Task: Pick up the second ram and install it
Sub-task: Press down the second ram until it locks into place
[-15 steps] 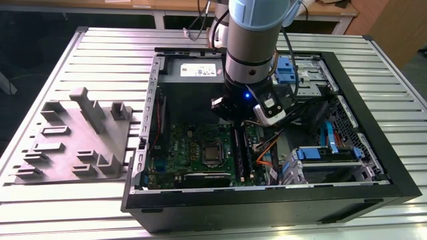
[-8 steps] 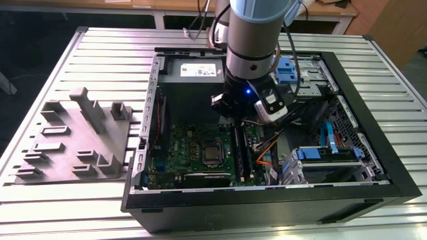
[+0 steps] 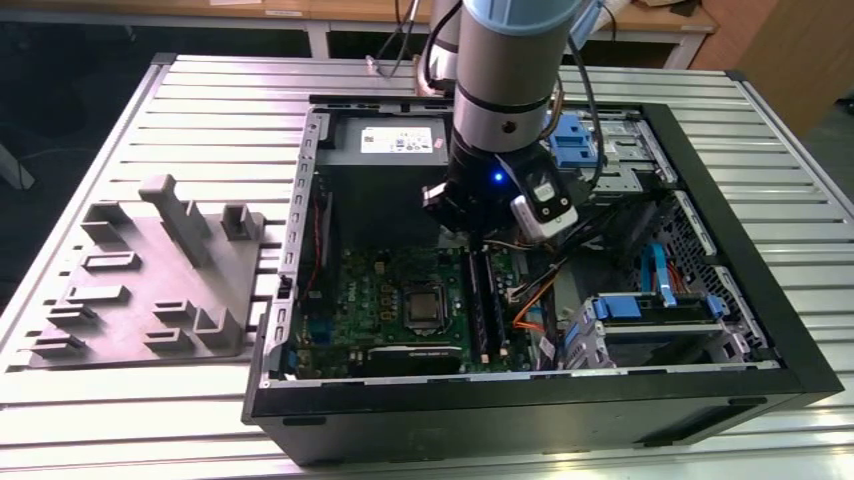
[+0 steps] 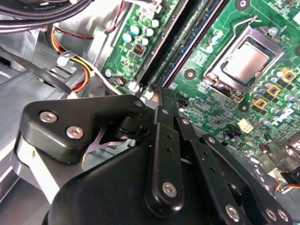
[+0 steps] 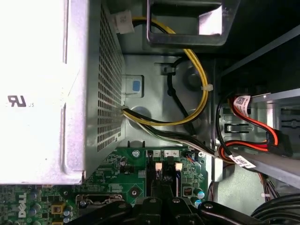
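Gripper (image 4: 161, 101) jaws over motherboard (image 4: 220, 93) slots, ram (image 3: 478, 300) lengthwise.

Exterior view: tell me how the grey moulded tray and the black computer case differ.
The grey tray is low and pale, with upright posts; the computer case is black, larger and deeper. The case lies open with a green motherboard inside and the arm reaching in; the tray sits apart from the arm. Both rest on the slatted table.
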Robot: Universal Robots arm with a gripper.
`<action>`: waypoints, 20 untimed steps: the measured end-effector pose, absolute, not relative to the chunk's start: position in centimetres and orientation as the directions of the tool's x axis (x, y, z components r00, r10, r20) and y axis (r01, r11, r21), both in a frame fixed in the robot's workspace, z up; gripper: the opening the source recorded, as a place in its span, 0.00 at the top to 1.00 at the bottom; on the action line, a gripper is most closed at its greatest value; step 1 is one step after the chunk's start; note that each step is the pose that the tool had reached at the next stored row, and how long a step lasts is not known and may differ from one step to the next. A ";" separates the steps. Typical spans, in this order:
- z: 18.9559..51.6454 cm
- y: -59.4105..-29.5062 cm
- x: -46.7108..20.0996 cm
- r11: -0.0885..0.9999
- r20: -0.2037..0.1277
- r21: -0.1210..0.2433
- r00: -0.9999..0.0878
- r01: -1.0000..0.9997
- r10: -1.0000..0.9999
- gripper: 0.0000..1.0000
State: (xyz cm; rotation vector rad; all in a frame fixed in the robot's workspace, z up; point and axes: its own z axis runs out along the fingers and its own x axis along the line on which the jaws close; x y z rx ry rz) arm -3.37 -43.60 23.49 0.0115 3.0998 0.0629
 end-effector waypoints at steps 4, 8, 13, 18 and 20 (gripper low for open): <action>23.5 -44.2 -3.4 0.999 -0.041 0.041 -0.999 0.007 0.008 0.90; 23.5 -45.4 -3.4 0.999 -0.041 0.041 -0.999 0.007 0.008 0.90; 23.5 -47.0 -3.4 0.999 -0.041 0.041 -0.999 0.007 0.008 0.90; 23.5 -48.6 -3.4 0.999 -0.041 0.041 -0.999 0.007 0.008 0.90; 23.5 -49.2 -3.4 0.999 -0.041 0.041 -0.999 0.007 0.009 0.90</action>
